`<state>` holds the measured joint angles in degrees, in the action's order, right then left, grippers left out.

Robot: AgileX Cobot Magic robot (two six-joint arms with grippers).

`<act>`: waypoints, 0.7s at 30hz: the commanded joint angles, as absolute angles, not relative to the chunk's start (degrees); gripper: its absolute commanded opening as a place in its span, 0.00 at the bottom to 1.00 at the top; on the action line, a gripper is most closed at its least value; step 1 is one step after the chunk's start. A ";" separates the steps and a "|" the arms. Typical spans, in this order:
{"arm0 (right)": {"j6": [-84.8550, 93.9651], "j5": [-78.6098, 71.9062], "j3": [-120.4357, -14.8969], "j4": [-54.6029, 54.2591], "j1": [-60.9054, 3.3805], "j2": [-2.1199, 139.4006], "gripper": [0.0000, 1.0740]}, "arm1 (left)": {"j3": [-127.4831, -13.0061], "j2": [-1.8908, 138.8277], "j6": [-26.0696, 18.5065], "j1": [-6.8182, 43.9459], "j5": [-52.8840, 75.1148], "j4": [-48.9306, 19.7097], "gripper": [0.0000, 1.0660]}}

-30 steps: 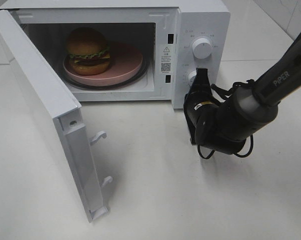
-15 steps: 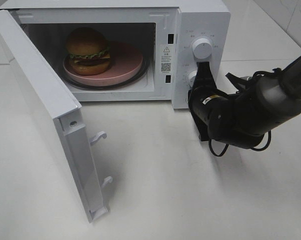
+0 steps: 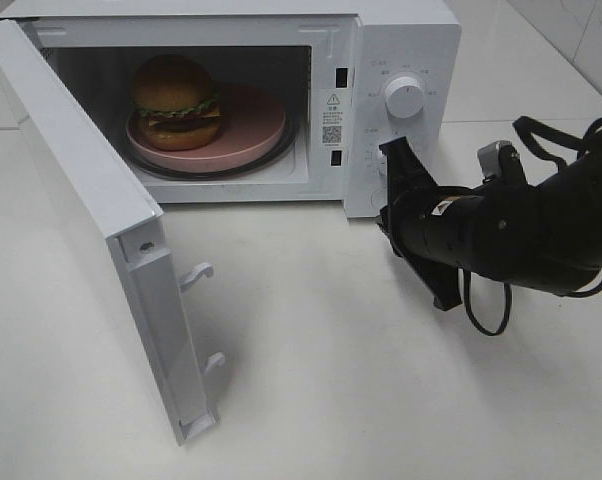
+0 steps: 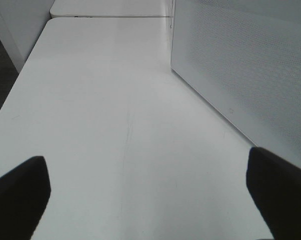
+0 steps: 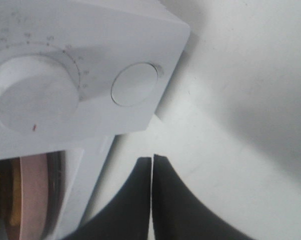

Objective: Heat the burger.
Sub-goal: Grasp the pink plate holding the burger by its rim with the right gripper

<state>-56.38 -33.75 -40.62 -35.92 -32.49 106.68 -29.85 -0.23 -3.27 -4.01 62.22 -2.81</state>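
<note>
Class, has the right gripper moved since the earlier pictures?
Yes. The right gripper swung its rear rightward, away from the microwave; its tips stayed close.

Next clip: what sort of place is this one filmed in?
Probably a robot test bench staged as a kitchen corner: a white microwave with its door open, a burger on a pink plate inside, and a black robot arm over a plain white table.

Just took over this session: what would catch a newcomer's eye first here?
The white microwave's door hangs wide open on the left, with the tall orange-brown burger on a round pink plate inside. The black right gripper, jaws shut, sits close to the control panel's lower dial.
</note>
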 commanded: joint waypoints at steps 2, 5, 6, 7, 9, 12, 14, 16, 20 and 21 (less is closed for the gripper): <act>-49.68 -27.27 -38.56 -33.46 -32.20 102.56 0.05 | -29.68 -0.63 -2.98 -4.30 61.42 -2.75 0.94; -42.80 -22.57 -38.10 -33.46 -32.20 100.27 0.06 | -29.68 -0.63 -2.98 -4.30 61.42 -2.75 0.94; -42.80 -22.57 -38.10 -33.46 -32.20 100.27 0.06 | -29.68 -0.63 -2.98 -4.30 61.42 -2.75 0.94; -36.73 -18.51 -38.10 -33.46 -32.20 98.61 0.06 | -29.68 -0.63 -2.98 -4.30 61.42 -2.75 0.94; -32.49 -15.24 -38.10 -33.46 -32.20 97.06 0.07 | -29.68 -0.63 -2.98 -4.30 61.42 -2.75 0.94; -24.69 -9.74 -38.10 -33.06 -32.09 94.65 0.08 | -29.68 -0.63 -2.98 -4.30 61.42 -2.75 0.94; -22.29 -7.96 -38.10 -32.31 -32.09 94.08 0.08 | -29.68 -0.63 -2.98 -4.30 61.42 -2.75 0.94; -17.30 -1.15 -38.27 -28.88 -32.09 91.27 0.09 | -29.68 -0.63 -2.98 -4.30 61.42 -2.75 0.94; -15.93 5.50 -39.65 -24.01 -32.09 90.01 0.10 | -29.68 -0.63 -2.98 -4.30 61.42 -2.75 0.94; -15.36 10.20 -41.31 -20.40 -32.09 89.78 0.10 | -29.68 -0.63 -2.98 -4.30 61.42 -2.75 0.94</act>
